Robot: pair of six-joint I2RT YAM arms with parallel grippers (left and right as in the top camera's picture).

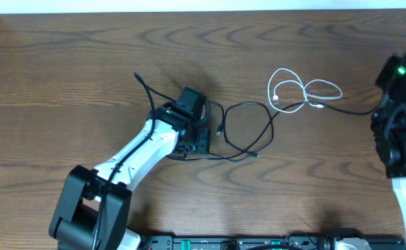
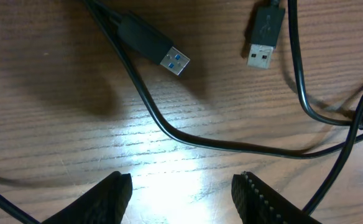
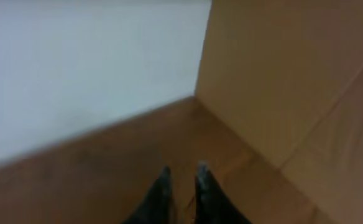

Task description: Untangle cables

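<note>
The black cable [image 1: 247, 130] lies in loose loops at the table's middle, and one strand runs right toward my right arm. The white cable [image 1: 302, 90] lies coiled at the back right, and the black strand crosses it near its plug. My left gripper [image 1: 200, 137] is open and empty, low over the black loops' left side. In the left wrist view its fingers [image 2: 181, 190] straddle bare wood just short of a black strand [image 2: 153, 112]. A blue-tongued USB plug [image 2: 171, 59] and a second USB plug [image 2: 263, 45] lie beyond. My right gripper [image 3: 181, 177] is shut and empty, facing away from the cables.
My right arm [image 1: 400, 118] stands folded at the table's right edge. Its wrist view shows a tan board [image 3: 281, 74] meeting a white wall [image 3: 82, 68]. A thicker arm wire [image 1: 146, 90] rises behind my left arm.
</note>
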